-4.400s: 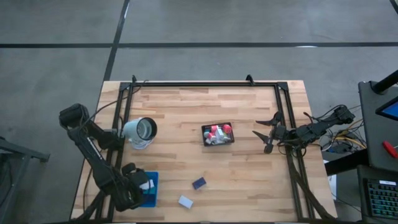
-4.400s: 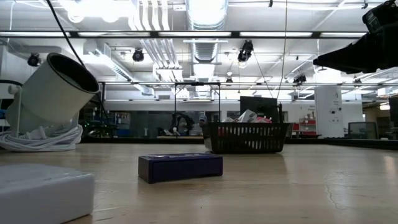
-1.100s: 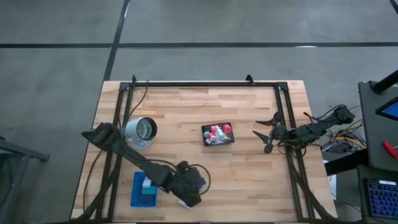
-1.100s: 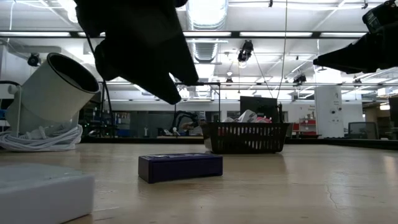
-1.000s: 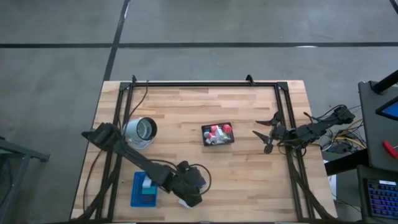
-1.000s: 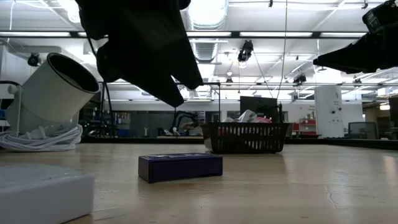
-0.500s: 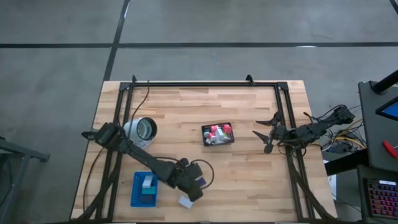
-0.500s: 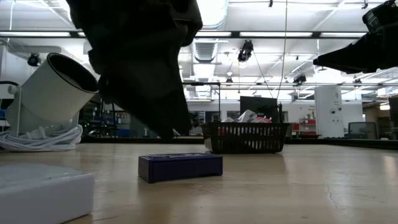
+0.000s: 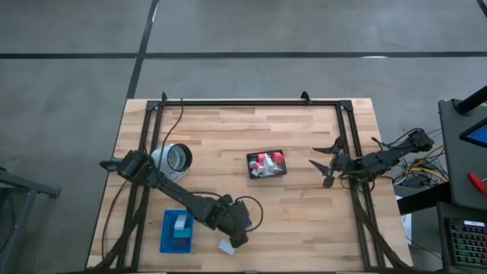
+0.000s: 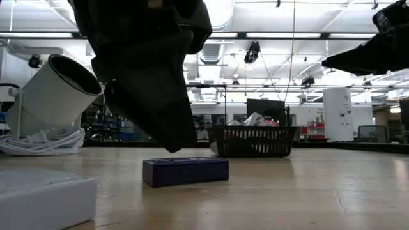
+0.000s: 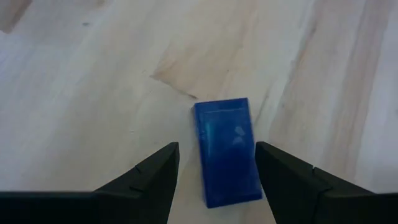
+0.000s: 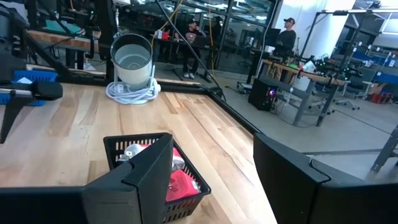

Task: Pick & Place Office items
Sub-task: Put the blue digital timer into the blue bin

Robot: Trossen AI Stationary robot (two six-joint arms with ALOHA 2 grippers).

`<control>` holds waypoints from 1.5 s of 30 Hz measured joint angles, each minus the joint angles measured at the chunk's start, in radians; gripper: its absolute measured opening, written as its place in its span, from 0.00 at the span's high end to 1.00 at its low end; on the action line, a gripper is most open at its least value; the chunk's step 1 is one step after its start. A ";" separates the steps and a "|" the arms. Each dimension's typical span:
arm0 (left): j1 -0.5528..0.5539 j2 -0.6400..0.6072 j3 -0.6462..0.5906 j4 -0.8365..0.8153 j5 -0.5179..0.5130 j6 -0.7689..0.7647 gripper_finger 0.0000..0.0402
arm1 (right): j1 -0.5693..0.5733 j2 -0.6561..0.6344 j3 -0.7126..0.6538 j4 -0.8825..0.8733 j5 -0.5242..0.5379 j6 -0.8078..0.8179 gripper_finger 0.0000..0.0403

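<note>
A: Jaws first. Left gripper (image 11: 214, 163)?
B: Partly open, empty. One finger either side of the navy block (image 11: 227, 151), not touching it. Gripper hangs just above the block.

A: Block location?
B: Flat on the wooden table (image 9: 304, 137), front centre-left. In the high view the left gripper (image 9: 237, 221) covers most of it. Low view shows the navy block (image 10: 185, 172) lying flat under the dark gripper.

A: Going left to right, what else?
B: White desk lamp (image 9: 173, 160) on its side near the left edge, cord coiled under it. Blue tray (image 9: 176, 231) at front left, with a white block (image 9: 182, 224) in it. Another white block (image 9: 226, 246) on the table just in front of the left gripper. Black mesh basket (image 9: 265, 164) mid-table, holding red, pink and white pieces.

A: Right gripper (image 9: 326, 166)?
B: Parked near the right edge, well apart from the basket. Jaws partly apart, nothing between them. Its wrist view looks over the basket (image 12: 158, 177) toward the lamp (image 12: 132, 62).

A: Anything behind?
B: People (image 12: 287, 36) standing in the workshop beyond the table.
</note>
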State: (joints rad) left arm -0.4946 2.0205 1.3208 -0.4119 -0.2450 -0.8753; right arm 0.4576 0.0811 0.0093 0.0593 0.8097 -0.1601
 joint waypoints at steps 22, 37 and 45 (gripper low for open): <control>0.009 0.056 0.000 0.041 0.055 0.021 0.46 | 0.000 0.000 0.000 0.000 0.000 0.002 0.46; 0.010 0.057 -0.001 0.052 0.051 0.054 0.59 | 0.000 0.000 0.000 0.000 0.000 0.002 0.46; 0.011 0.058 -0.001 0.053 0.051 0.054 0.79 | 0.000 0.000 0.000 0.000 0.000 0.002 0.46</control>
State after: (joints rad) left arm -0.4835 2.0785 1.3201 -0.3585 -0.1940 -0.8216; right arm 0.4578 0.0811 0.0093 0.0593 0.8097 -0.1581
